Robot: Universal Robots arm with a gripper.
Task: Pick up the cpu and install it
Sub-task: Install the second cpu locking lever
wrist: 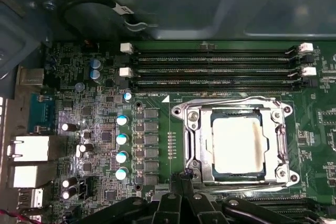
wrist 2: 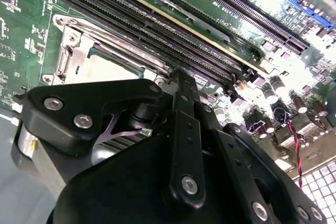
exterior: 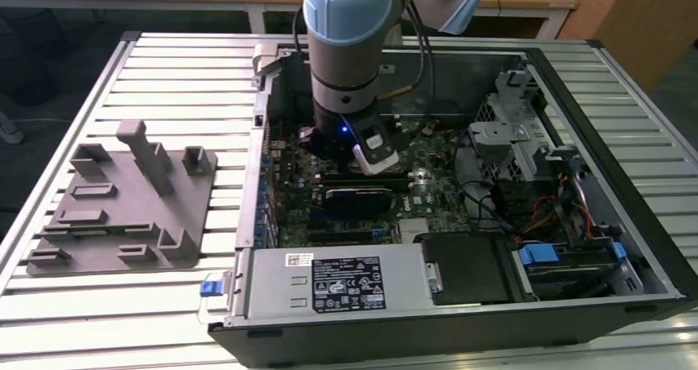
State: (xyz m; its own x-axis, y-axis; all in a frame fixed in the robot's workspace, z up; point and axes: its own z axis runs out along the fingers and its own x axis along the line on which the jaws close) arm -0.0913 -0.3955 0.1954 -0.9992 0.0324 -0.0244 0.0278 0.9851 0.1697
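Plainly, the gripper [wrist: 184, 179] hung just above the motherboard [wrist: 105, 129], its black fingers drawn together to a narrow tip beside one corner of the socket [wrist: 233, 140], and nothing showed between them. In the second wrist view the same black linkage [wrist 2: 173, 145] met at a point just beside the socket frame [wrist 2: 73, 51], with no chip in its hold.

The cpu [wrist: 236, 144] lay flat inside the socket, its pale silvery lid framed by the metal bracket. By my judgement the placing was already done and the work stood at the seating or latching stage; any move from here called for care at the frame's edge, since the tip was very near the corner screw.

The first wrist view gave the clearest account: the whole socket from above, the cpu square within it, the memory slots [wrist: 215, 66] beyond. The second wrist view showed the fingers' linkage from close by and the frame at a slant, but little of the chip. The exterior view showed the arm [exterior: 346, 51] reaching down into the open computer case [exterior: 567, 247] on the slatted table [exterior: 175, 76], and a grey fixture [exterior: 120, 198] well apart at the exterior view's left.
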